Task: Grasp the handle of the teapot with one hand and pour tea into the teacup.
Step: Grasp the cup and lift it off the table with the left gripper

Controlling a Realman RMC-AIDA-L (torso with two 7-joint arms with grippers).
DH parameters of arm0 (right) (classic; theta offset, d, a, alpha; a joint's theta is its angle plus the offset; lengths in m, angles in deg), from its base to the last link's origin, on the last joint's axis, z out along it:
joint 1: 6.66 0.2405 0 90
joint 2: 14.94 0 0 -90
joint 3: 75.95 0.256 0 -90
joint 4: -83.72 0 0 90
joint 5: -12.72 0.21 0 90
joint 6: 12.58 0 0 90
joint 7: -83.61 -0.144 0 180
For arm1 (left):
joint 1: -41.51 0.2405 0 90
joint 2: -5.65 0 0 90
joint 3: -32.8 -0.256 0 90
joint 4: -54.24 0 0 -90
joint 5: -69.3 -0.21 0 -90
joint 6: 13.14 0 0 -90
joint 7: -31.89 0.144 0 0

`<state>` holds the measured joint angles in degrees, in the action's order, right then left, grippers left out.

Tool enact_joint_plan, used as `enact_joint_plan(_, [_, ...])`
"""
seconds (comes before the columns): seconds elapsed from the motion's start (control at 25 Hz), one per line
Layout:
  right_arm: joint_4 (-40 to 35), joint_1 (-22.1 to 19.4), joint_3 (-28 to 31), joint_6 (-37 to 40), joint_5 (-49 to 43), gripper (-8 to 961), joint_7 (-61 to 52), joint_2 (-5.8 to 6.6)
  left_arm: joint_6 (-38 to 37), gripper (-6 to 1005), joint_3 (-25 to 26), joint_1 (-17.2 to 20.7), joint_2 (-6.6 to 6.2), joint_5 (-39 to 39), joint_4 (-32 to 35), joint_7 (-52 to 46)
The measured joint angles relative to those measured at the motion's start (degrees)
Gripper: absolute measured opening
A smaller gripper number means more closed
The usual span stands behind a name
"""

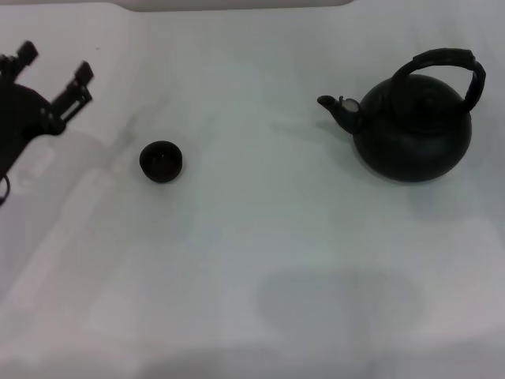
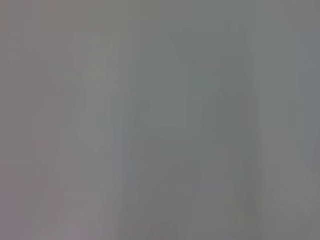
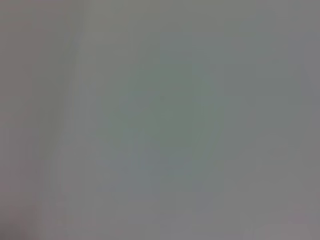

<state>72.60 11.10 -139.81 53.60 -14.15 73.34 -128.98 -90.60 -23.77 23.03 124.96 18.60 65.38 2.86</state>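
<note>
the left gripper (image 1: 55,67) sits at the left edge of the head view, over the far left part of the table, its two black fingers (image 1: 79,83) spread wide apart with nothing between them. it is well apart from every object. the right gripper does not show in any view, so its state cannot be told.

nearest the left gripper is the teacup (image 1: 162,161), a tiny round dark cup standing upright on the white table (image 1: 260,260), a little toward the robot and to the right of the fingers. its inside is dark; whether any liquid lies in it cannot be told.

the teapot (image 1: 410,130) stands upright far over on the right side, well apart from the teacup, with its short spout (image 1: 335,106) pointing left toward the cup. the handle (image 1: 442,63) arches over the top, raised and free of any grip. the lid is on, so the contents are hidden.

bare white table lies between cup and pot, and across the whole near half. the far edge of the table shows at the top of the head view.

both wrist views show only a plain grey blur.
</note>
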Motion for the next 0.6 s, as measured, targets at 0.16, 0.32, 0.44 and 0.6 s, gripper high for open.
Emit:
enact_joint_plan(0.16, [-0.1,-0.1,0.0,-0.2,0.0,629,-1.2,0.60,-1.3,876,-3.7,2.5,-0.06,0.0,1.7,0.0])
enact_joint_plan(0.32, [-0.1,0.4,0.0,-0.5,0.0,629,-1.8,1.63,-2.9,876,-8.8,7.8,-0.01,0.4,8.5,-3.6])
enact_joint_plan(0.44, [-0.1,0.8,0.0,-1.0,0.0,629,-1.9,1.90,-2.3,876,-11.1,13.1,0.06,0.5,14.9,-6.7])
enact_joint_plan(0.6, [-0.1,1.8,0.0,-3.3,0.0,629,-1.6,2.14,-1.7,876,-11.4,18.0,0.12,0.6,19.1,-7.3])
